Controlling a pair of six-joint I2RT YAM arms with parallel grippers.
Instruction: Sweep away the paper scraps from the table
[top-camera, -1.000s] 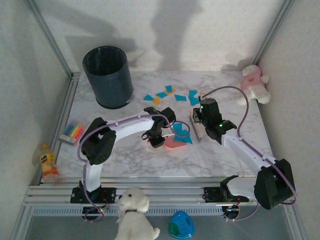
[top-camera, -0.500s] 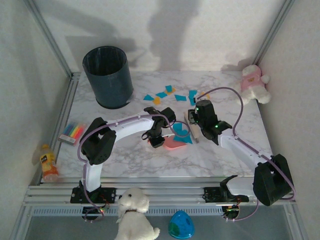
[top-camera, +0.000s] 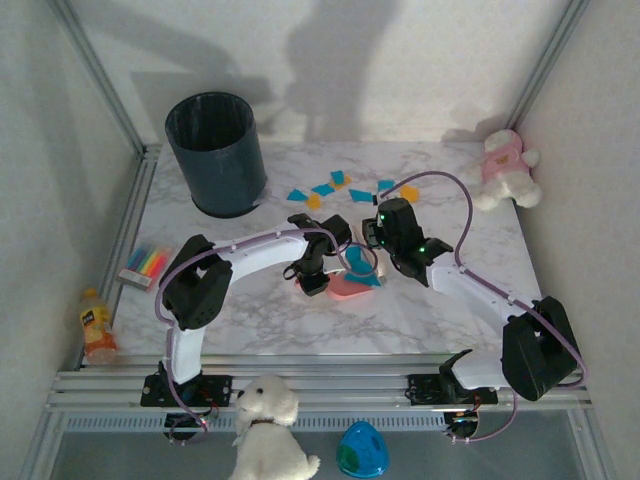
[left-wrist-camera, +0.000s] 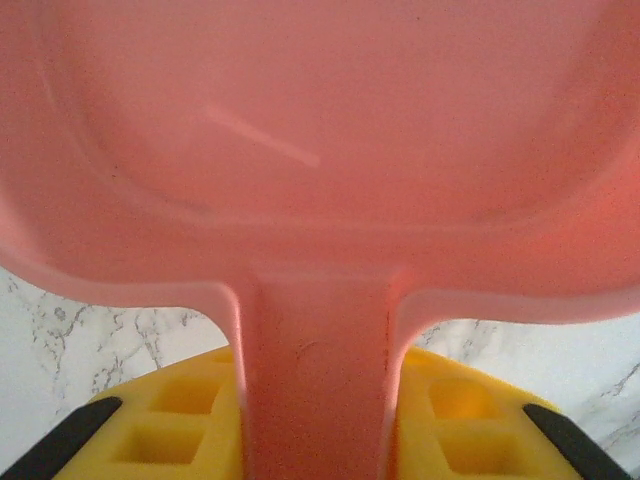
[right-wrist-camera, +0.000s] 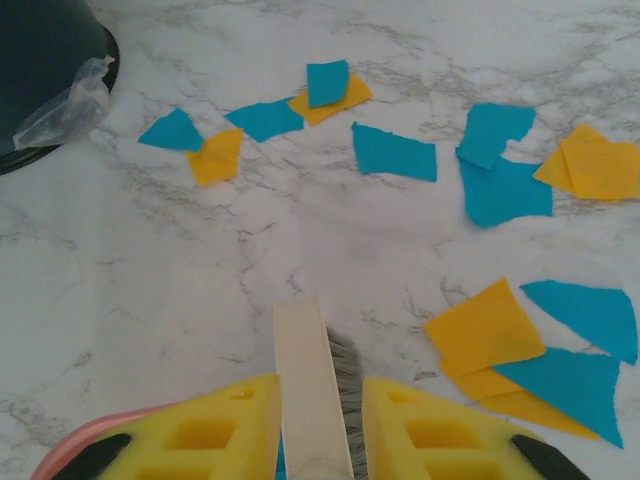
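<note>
Sliding leftward over the last second, the right end effector (right-wrist-camera: 312, 425), pinched on the brush (right-wrist-camera: 308, 360), had closed in on the pink dustpan (top-camera: 348, 288), whose handle the left end effector (left-wrist-camera: 315, 430) clamped. A few paper scraps (right-wrist-camera: 395, 152) lay at the pan's mouth; most stayed scattered farther back on the desk (top-camera: 250, 320), so more strokes looked necessary.

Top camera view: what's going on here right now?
The left gripper holds a pink dustpan by its handle on the table. The right gripper is shut on a small brush beside the pan. Most orange and blue paper scraps lie loose beyond them, near the dark bin.
</note>
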